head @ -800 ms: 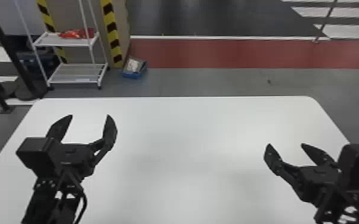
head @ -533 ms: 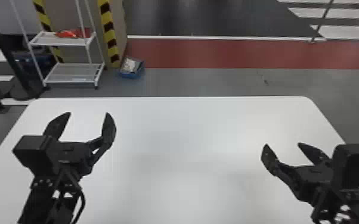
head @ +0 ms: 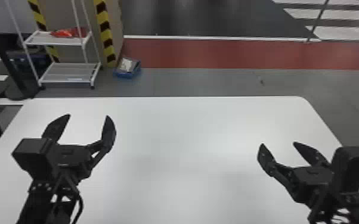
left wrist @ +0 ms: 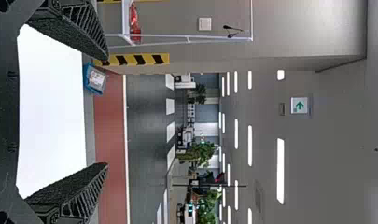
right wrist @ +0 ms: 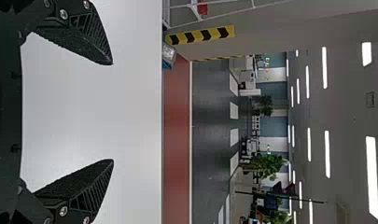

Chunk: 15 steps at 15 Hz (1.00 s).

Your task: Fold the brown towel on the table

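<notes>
Past the table's (head: 187,134) far edge, towards its left corner, stand a white rack (head: 68,73) and blue box (head: 128,74); left pincer (head: 88,115) and right pincer (head: 278,143) hang spread.

Your right gripper (head: 278,143) has its jaws spread above the white desk (right wrist: 130,112), red floor (right wrist: 176,140) beyond the far edge.

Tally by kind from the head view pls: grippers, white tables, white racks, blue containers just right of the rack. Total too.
Grippers: 2 (left gripper, right gripper)
White tables: 1 (white table)
White racks: 1 (white rack)
Blue containers right of the rack: 1 (blue container)
Total: 5
</notes>
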Tool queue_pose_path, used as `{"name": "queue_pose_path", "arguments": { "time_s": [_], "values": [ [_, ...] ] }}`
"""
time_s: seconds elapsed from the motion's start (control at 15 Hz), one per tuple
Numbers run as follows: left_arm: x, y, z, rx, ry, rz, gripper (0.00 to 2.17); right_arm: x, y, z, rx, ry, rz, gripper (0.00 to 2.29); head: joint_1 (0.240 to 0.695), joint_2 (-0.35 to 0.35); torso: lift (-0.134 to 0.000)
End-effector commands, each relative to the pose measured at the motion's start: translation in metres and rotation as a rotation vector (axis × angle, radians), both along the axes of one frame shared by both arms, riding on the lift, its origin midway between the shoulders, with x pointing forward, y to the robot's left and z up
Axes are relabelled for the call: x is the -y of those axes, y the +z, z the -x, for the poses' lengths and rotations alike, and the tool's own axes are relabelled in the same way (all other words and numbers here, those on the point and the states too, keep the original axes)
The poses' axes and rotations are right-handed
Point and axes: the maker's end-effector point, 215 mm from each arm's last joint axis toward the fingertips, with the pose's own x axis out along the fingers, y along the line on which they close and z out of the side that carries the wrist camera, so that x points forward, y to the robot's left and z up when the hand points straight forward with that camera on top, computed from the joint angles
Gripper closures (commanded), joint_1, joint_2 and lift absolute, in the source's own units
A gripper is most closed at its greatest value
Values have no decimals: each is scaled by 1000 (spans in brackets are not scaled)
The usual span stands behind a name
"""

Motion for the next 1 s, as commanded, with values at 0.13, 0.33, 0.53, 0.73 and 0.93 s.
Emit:
{"name": "queue_pose_path", "arguments": {
  "time_s": [0.13, 0.33, 0.53, 0.73, 0.93],
  "values": [
    [-5, 0, 4, 6, 8, 0, 80, -1, 20, -1, 92, 4, -2, 154, 695, -29, -111],
    [-3, 2, 6, 10, 4, 3, 80, -2, 45, 0, 191, 13, -49, 154, 695, -24, -111],
    [-4, 4, 11, 10, 6, 2, 80, -5, 49, 0, 201, 18, -51, 154, 695, -25, -111],
    [-9, 5, 11, 11, 14, -3, 80, -9, 53, -6, 205, 23, -55, 154, 695, -20, -111],
    [-13, 5, 8, 12, 15, -9, 80, -9, 43, -15, 192, 21, -57, 154, 695, -10, -111]
  ]
}}
